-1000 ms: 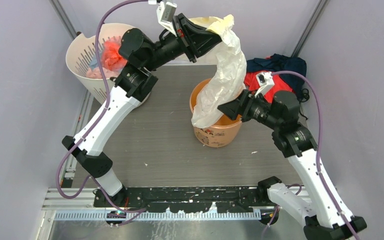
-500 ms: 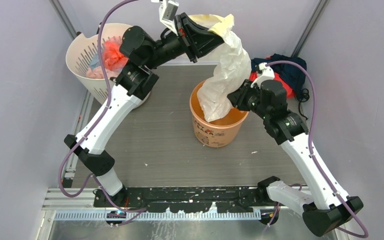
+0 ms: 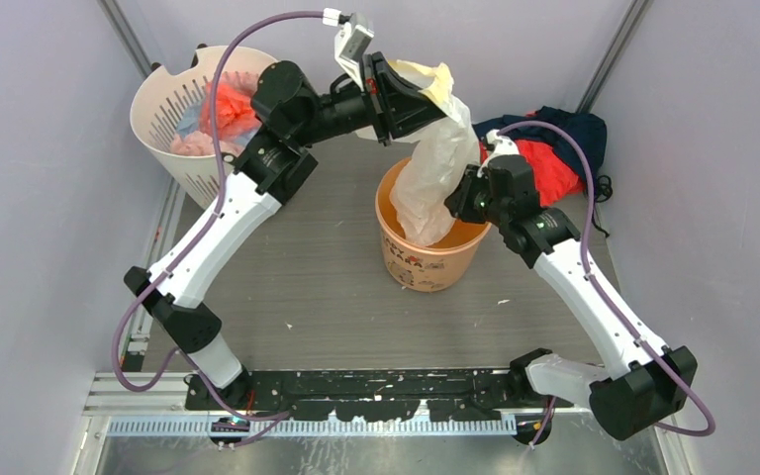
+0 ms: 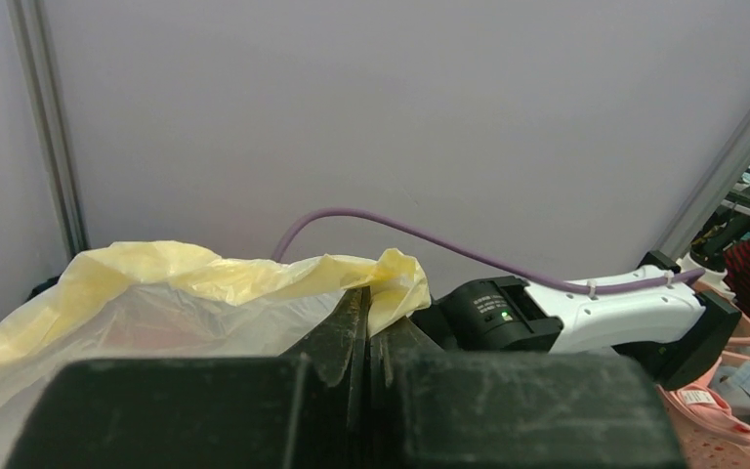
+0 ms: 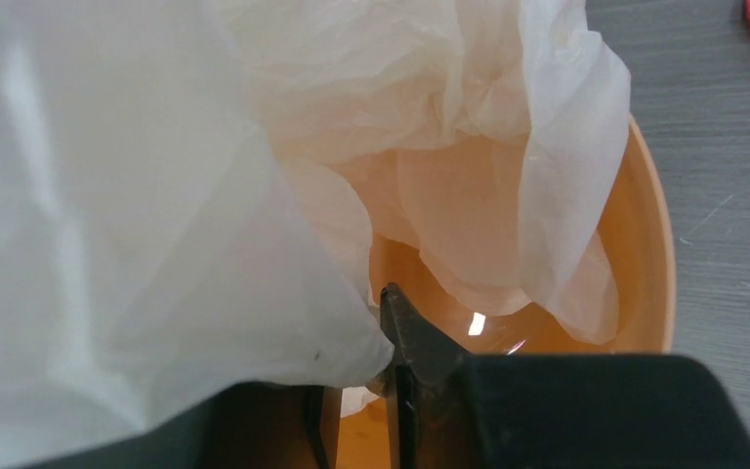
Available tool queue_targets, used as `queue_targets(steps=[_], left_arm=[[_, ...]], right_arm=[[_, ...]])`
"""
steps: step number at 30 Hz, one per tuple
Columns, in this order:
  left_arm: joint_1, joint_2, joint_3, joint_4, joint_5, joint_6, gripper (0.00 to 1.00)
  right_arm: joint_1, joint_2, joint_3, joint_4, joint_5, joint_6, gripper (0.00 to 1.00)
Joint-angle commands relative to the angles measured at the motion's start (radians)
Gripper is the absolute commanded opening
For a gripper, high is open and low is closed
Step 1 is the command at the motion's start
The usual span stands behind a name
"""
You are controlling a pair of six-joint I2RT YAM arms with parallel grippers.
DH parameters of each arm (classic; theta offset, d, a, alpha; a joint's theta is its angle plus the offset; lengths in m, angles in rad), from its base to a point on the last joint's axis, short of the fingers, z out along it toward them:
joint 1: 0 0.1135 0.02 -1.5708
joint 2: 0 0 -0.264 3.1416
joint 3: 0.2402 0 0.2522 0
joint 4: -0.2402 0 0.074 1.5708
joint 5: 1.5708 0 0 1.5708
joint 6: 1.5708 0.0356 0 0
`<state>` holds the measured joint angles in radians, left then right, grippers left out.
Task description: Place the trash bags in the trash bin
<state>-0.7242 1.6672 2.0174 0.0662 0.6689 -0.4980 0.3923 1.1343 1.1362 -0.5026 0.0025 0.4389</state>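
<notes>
The left tool (image 3: pixel 433 91) clamps the top of the trash bag (image 3: pixel 442 158), the right tool (image 3: pixel 458 201) pinches it lower, and only its tail hangs in the trash bin (image 3: pixel 426 265).

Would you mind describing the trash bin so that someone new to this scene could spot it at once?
On the grey table, look near the middle: a round, tapered orange bucket with a small print on its side, a pale-yellow film bag hanging into it. Unlike the white slotted basket at the far left, it is smaller and smooth-walled.
</notes>
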Motion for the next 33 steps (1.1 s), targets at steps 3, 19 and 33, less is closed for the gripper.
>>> queue_targets(steps=[3,19,33], left_arm=[[0.005,-0.111,-0.057,0.011,0.059,-0.002,0.00],[0.005,-0.175,-0.198,-0.054,0.155,0.030,0.00],[0.005,-0.163,-0.269,-0.021,0.199,0.009,0.00]], right_arm=[[0.002,0.003,-0.012,-0.042,-0.029,-0.021,0.28],[0.002,-0.141,0.165,-0.301,-0.091,-0.041,0.69],[0.001,-0.057,0.281,-0.290,0.051,-0.020,0.54]])
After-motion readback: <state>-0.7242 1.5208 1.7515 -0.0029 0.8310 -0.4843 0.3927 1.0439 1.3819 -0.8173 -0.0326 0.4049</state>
